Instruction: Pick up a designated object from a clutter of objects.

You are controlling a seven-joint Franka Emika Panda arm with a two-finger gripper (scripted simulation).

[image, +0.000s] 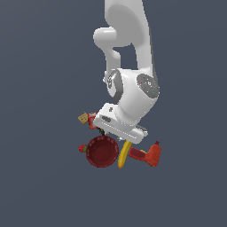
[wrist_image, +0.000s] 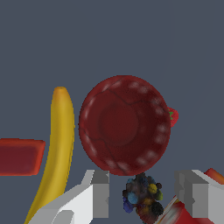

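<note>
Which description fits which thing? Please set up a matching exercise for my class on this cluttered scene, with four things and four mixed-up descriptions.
Things:
1. bowl
2. banana
3. strawberry
4. gripper

Descriptions:
A. long, yellow, lying beside the bowl
B. open, fingers spread apart
C. round, dark red, ribbed inside
D. small, red, peeking out from behind the bowl's rim

Pairs: 1-C, 2-A, 3-D, 4-B

A plain slate-grey ground (image: 40, 186) fills both views, flat and unmarked, spreading out on every side of the gripper (wrist_image: 142, 197). No wall, furniture or window shows. The light is soft and even, and no distinct shadows fall on the grey.
</note>
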